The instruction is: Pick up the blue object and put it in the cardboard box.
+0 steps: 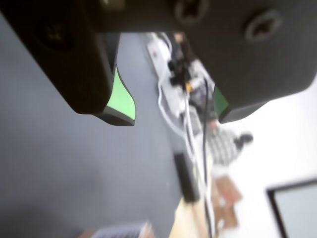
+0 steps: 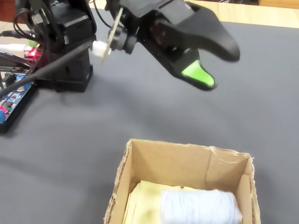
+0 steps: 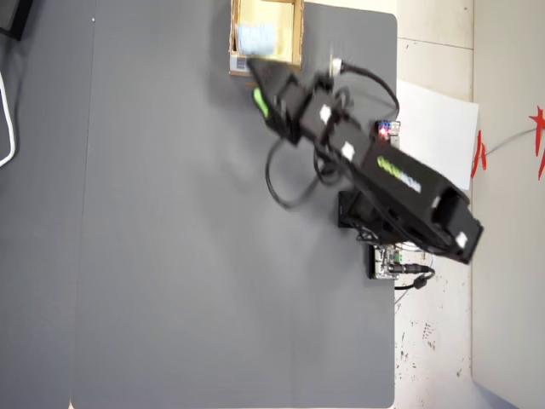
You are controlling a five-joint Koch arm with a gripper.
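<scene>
The cardboard box (image 2: 168,161) stands open at the bottom of the fixed view, and the pale blue object (image 2: 201,205) lies inside it on the tan floor. In the overhead view the box (image 3: 299,34) sits at the mat's top edge with the blue object (image 3: 257,36) in it. My gripper (image 2: 217,65) hovers above and behind the box, open, its green-padded jaws apart with nothing between them. The wrist view also shows the gripper (image 1: 176,117) open and empty. From overhead the gripper (image 3: 255,85) is just below the box.
The arm's base and wiring (image 2: 65,46) stand at the upper left, with a lit circuit board (image 2: 14,93) beside them. A dark grey mat (image 3: 170,213) covers the table. A white paper sheet (image 3: 434,136) lies right of the mat.
</scene>
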